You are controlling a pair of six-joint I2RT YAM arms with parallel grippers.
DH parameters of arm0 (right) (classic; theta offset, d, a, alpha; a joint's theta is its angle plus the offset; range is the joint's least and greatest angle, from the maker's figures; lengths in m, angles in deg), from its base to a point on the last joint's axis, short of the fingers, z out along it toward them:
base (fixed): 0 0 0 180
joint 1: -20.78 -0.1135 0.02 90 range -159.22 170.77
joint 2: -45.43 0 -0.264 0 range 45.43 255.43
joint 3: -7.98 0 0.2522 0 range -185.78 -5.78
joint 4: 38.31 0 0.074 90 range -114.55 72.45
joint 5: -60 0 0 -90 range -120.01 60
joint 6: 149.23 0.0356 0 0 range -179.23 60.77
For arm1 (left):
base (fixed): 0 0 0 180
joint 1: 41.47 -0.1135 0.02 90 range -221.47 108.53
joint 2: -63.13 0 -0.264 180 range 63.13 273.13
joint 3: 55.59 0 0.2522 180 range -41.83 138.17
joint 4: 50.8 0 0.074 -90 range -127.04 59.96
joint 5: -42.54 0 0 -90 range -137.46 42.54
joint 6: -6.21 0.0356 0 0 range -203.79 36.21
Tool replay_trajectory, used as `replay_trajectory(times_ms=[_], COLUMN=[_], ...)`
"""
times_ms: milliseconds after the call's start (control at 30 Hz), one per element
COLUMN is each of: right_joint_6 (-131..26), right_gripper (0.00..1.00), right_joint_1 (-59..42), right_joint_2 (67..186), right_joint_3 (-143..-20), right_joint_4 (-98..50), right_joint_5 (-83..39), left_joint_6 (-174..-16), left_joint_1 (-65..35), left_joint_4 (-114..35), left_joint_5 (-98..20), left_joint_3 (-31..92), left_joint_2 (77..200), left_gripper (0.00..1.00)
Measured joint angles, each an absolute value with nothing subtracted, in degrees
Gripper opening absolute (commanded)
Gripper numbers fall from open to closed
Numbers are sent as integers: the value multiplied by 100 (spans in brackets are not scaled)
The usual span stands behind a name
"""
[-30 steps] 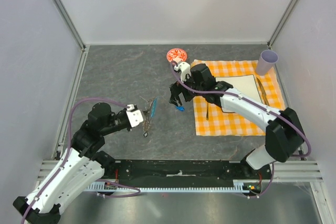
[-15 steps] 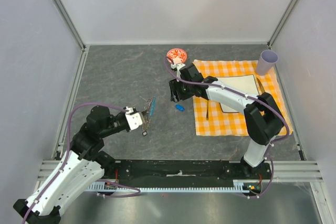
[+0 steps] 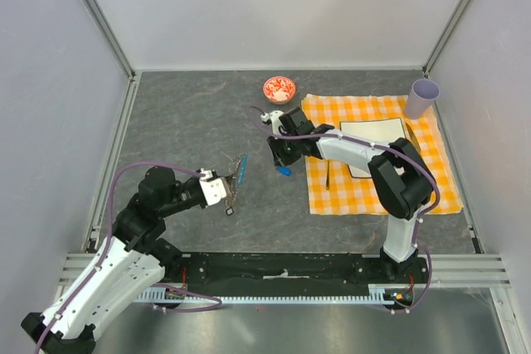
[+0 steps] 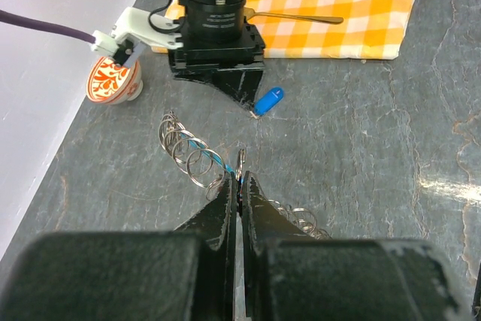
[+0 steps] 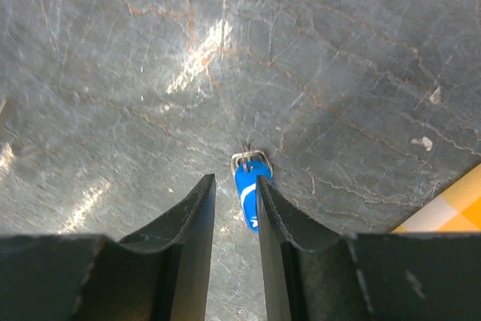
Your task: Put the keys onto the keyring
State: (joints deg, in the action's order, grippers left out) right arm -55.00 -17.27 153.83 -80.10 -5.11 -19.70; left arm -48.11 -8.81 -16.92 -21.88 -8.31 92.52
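Left tool (image 4: 239,186) clamped on keyring (image 4: 188,152), right tool (image 5: 234,182) pointing down, narrowly parted, empty, over blue key (image 5: 246,195)

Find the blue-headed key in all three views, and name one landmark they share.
Top external: blue-headed key near the middle, just left of the checked cloth.
Left wrist: key upper middle, below the cloth.
Right wrist: key at centre; cloth corner lower right.
Shared landmark: the checked cloth.
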Motion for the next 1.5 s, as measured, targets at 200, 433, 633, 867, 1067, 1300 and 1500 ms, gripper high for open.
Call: replay_trajectory(times_ms=[200,433,633,867,1067,1300,1500], right_joint_6=[-5895,-5954,-5952,-5948,-5882,-5834,-5793], right_gripper=[25,25,25,26,26,26,26], right_joint_1=[-1727,-1731,-1731,-1731,-1731,-1731,-1731], right_joint_2=[15016,14881,14745,14736,14736,14750,14815], right_joint_3=[-6911,-6231,-5822,-5765,-5765,-5765,-5765], right_joint_4=[-1442,-2583,-3248,-3726,-3921,-4006,-4002], right_joint_5=[-1780,-1736,-1730,-1743,-1810,-1830,-1834], left_joint_6=[-4811,-4811,-4811,-4811,-4811,-4811,-4811], left_joint_1=[-881,-881,-881,-863,-859,-859,-859], left_joint_4=[-1745,-1747,-1749,-1749,-1749,-1749,-1751], left_joint_5=[-2185,-2183,-2183,-2181,-2179,-2174,-2161], left_joint_3=[-846,-846,-846,-846,-846,-846,-846], left_joint_2=[9315,9350,9378,9385,9389,9389,9387], left_gripper=[2,2,2,2,2,2,2])
